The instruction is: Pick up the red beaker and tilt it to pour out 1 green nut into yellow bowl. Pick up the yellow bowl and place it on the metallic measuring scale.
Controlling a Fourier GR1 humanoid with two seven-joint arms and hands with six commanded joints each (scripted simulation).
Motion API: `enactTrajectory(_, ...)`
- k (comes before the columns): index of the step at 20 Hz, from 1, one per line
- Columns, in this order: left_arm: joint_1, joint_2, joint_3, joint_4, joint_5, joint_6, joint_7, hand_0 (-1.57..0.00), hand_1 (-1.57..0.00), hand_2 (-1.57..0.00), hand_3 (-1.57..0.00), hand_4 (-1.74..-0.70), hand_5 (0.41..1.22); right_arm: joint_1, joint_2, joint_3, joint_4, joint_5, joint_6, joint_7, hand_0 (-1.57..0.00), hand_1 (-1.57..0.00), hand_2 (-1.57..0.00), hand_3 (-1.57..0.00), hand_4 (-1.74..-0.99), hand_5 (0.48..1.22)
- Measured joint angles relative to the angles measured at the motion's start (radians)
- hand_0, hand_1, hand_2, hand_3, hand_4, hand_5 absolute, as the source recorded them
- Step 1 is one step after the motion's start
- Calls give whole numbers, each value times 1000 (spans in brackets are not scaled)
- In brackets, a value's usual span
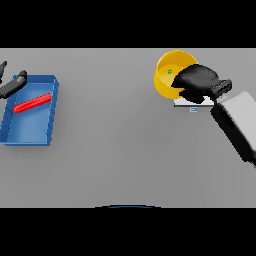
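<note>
Right robot hand (197,80) at about 1 o'clock on the grey surface (125,150), fingers curled over the near rim of the yellow bowl (167,75), grasping it. Bowl looks tipped, its opening facing the viewer. It sits over the far edge of the metallic measuring scale (186,104), of which only a pale sliver shows under the hand; whether bowl and scale touch, I cannot tell.

One green nut (170,71) lies inside the bowl, so the pour looks done; the step in hand appears to be setting the bowl on the scale. To do it well: level the bowl first so the nut stays in, centre it over the platform, lower until it seats flat, only then release.

Left robot hand (12,85) at 9 o'clock, fingers relaxed and holding nothing, over the far corner of the blue tray (47,135). The red beaker (32,103) lies on its side in that tray.

Count: one bowl, one nut visible, one scale, one beaker, one tray, two hands.
</note>
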Motion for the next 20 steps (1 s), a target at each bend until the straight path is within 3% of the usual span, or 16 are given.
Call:
enactTrajectory(8,23,1,-4,-48,7,7,60,1,1,1,1,-865,779,-57,9,-52,273,37,-132,-36,-1570,-1571,-1500,-1181,-1741,1221)
enactTrajectory(11,8,-11,-15,-32,-9,18,69,1,1,1,1,-863,797,-71,32,-64,381,49,-184,-66,-1571,-1571,-1428,-1290,-1741,1221)
enactTrajectory(15,-17,-11,-13,-14,-14,20,71,1,1,1,1,-858,809,-71,52,-77,448,53,-197,-71,-1571,-1571,-1386,-1374,-1741,1221)
enactTrajectory(17,2,-6,-13,-21,-17,21,75,1,1,1,1,-851,802,-70,46,-80,467,56,-203,-100,-1571,-1571,-1380,-1392,-1741,1221)
enactTrajectory(20,-2,-4,-12,-25,-9,11,71,1,1,1,1,-845,788,-71,67,-86,498,61,-210,-89,-1571,-1571,-1382,-1417,-1741,1221)
